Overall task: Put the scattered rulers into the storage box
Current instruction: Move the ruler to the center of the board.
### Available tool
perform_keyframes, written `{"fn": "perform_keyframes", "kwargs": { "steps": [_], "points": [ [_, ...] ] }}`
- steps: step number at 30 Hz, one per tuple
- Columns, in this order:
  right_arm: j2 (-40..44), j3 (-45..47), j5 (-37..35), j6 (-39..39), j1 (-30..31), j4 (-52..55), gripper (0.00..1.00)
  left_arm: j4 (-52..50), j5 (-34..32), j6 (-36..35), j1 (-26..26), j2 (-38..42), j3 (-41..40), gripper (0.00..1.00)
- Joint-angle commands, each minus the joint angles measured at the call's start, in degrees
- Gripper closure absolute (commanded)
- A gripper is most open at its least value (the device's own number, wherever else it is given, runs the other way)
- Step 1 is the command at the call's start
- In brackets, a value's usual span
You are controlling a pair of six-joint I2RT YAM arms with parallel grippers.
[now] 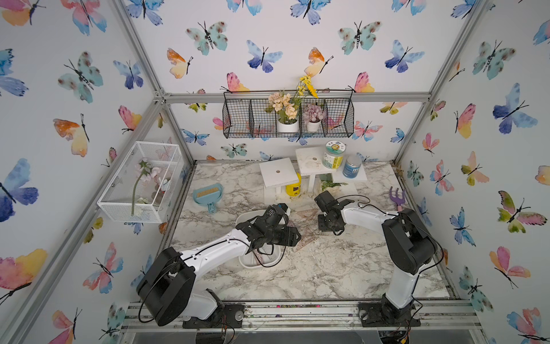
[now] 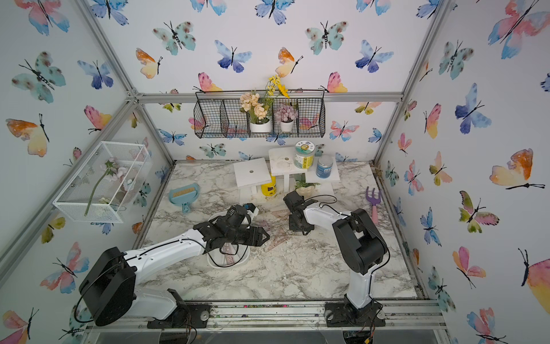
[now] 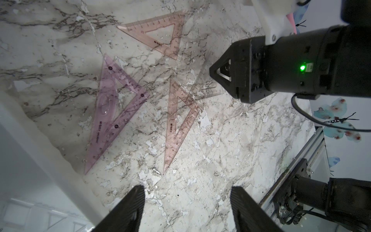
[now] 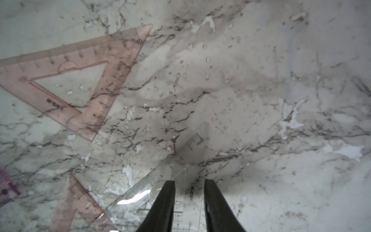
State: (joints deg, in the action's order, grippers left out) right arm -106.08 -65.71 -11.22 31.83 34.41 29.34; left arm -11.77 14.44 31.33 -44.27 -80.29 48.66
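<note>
Here's the left gripper (image 3: 188, 202) hovering over the marble table (image 3: 230, 152), jaws flung wide and nothing but tabletop between them. Its own wrist view gives the best count of the rulers. A pink set square (image 3: 152, 21), a purple set square (image 3: 101, 112) and a second pink set square (image 3: 170, 124) all lie flat and apart from each other. A clear ruler (image 3: 208, 90) overlaps that second pink one's corner. In both top views these pieces shrink to faint tints on the marble between the two arms. From the left wrist view, the right gripper (image 3: 215, 71) shows as a big black wrist with its wedge-shaped tip down onto the clear ruler. The right wrist view goes in close: its black fingers (image 4: 167, 200) stand on the clear plastic with a narrow gap between them, and whether they are pinching it I can't tell. The storage box (image 1: 247, 263) sits on the table under the left arm, just beside the scattered pieces. A top view catches a pinkish strip (image 2: 229, 257) lying inside it. The left wrist view shows the box's white wall.
</note>
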Motion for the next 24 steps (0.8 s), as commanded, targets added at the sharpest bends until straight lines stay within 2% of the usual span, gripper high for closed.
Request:
{"fn": "perform_keyframes", "kwargs": {
  "steps": [1, 10, 16, 24],
  "points": [
    [-0.45, 1.46, -2.07, -0.11, -0.14, 1.26, 0.71, 0.78, 1.74, 0.05, -0.2, 1.11, -0.15, 0.27],
    [1.35, 7.5, 0.54, -0.67, -0.14, -0.47, 0.78, 1.33, 2.35, 0.4, -0.19, 0.58, -0.15, 0.27],
    [6.0, 11.97, 1.34, -1.18, -0.14, -1.05, 0.8, 1.4, 2.79, 0.48, -0.16, -0.11, 0.34, 0.27],
    [11.39, 16.09, 6.49, -3.91, -0.14, -1.4, 0.81, 1.49, 3.04, 0.75, -0.18, -0.81, 0.94, 0.27]
  ]
}}
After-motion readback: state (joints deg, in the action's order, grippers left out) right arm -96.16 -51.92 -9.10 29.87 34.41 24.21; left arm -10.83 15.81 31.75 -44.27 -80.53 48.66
